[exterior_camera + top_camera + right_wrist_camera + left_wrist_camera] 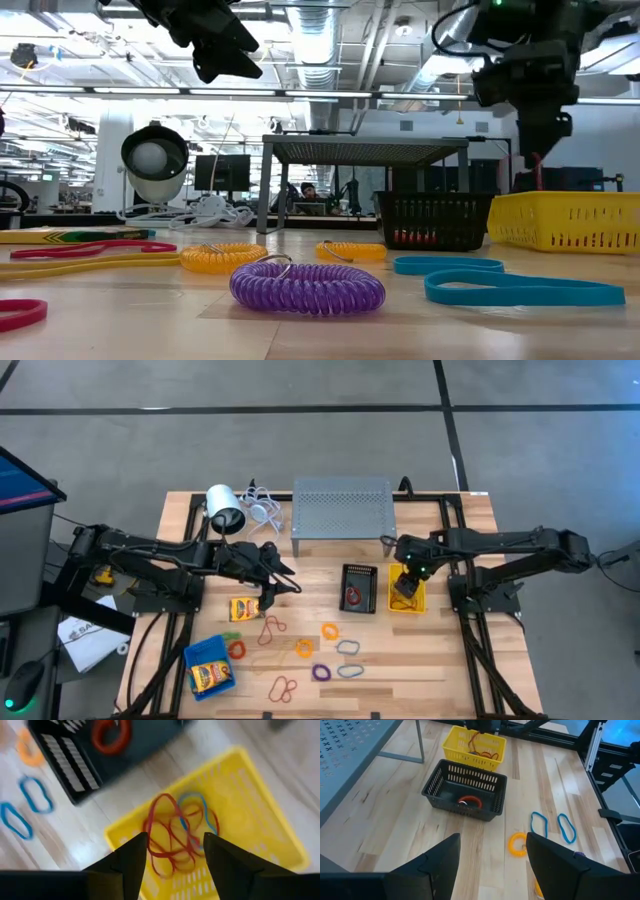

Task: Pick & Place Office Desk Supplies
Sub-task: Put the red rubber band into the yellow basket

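From above, the right pincer (405,586) covers much of the yellow bin (414,603). The black bin (90,750) runs off the right wrist picture's edge, blurred.

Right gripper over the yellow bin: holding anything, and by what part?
Nothing held. The right gripper hangs above the yellow bin, fingers apart and bare; the rubber bands lie loose in the bin below.

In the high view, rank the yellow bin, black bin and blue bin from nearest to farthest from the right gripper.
1. Yellow bin: directly under the right gripper, on the table's right side.
2. Black bin: beside the yellow bin, toward the table's middle.
3. Blue bin: far across, at the near-left corner, with a crayon box inside.
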Controlling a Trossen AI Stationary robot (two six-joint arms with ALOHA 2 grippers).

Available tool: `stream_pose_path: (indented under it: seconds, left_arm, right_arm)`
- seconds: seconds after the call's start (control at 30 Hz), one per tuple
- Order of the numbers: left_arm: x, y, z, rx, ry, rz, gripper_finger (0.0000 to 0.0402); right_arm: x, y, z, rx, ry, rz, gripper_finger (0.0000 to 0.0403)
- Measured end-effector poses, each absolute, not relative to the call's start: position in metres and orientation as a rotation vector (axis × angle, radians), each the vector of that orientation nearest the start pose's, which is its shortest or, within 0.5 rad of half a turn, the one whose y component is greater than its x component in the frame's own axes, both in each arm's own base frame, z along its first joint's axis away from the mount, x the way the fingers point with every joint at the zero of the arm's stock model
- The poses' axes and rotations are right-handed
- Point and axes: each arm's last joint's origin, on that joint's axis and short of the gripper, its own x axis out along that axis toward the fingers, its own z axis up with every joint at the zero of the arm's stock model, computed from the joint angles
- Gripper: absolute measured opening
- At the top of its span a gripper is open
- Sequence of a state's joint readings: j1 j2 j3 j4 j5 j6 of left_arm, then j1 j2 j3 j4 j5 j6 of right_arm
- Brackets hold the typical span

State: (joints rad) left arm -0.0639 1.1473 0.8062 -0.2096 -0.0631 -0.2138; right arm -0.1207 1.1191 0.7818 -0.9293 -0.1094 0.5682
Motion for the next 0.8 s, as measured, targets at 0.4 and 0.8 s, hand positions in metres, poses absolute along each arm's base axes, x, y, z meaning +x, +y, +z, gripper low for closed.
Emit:
stream_pose_path:
  seconds: [0.4,0.8]
  left_arm:
    - [0.243,-0.014,0.266,-0.172,0.574,0.061,0.0223]
    - [0.243,-0.014,0.265,-0.172,0.582,0.062,0.0223]
  right_arm:
    - [0.181,-0.02,0.218,0.624,1.308,-0.417,0.023]
    - [0.174,-0.016,0.179,0.8,1.371,-0.315,0.0237]
